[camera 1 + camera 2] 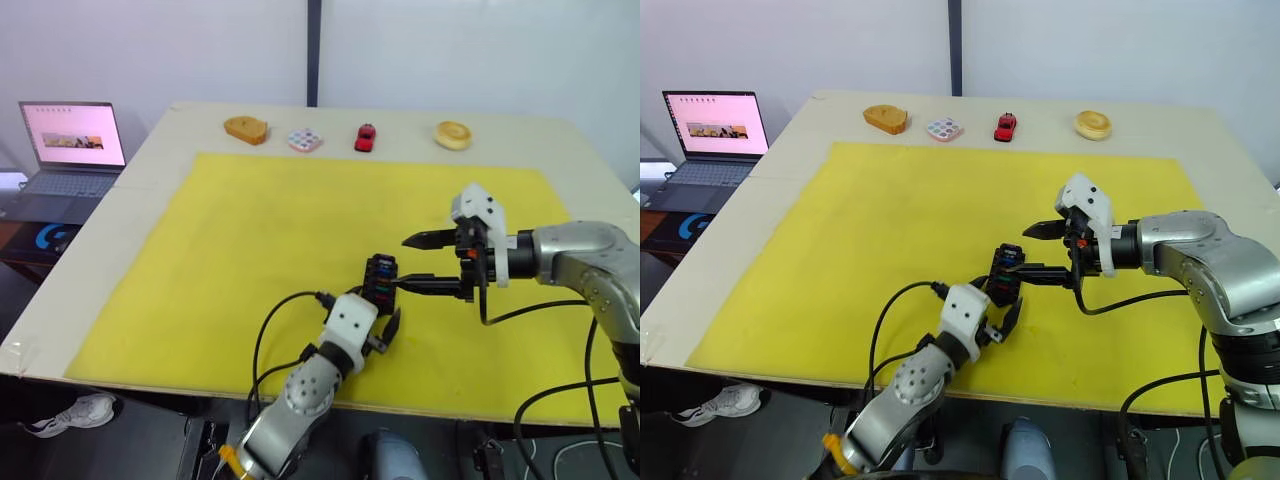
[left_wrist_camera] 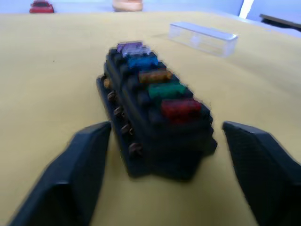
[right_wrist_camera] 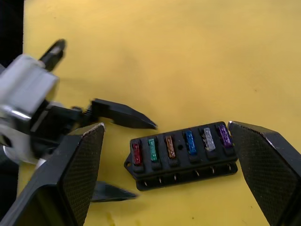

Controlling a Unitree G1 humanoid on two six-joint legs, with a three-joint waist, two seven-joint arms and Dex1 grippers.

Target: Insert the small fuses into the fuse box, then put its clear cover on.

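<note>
The black fuse box (image 1: 379, 274) lies on the yellow mat (image 1: 250, 260) near its front middle. Several small fuses (image 3: 170, 146) stand in a row in its top slots: red, green, amber, blue, grey and purple. My left gripper (image 2: 165, 128) is open, one finger on each side of the box's red-fuse end, not touching it. My right gripper (image 1: 403, 263) is open just above and to the right of the box, fingers pointing left, nothing held. The clear cover (image 2: 203, 37) rests on the mat a short way beyond the box.
Along the table's far edge sit a slice of bread, a white tile with coloured dots (image 1: 304, 140), a red toy car (image 1: 365, 137) and a round bun. An open laptop (image 1: 72, 140) stands on a side table off the left edge.
</note>
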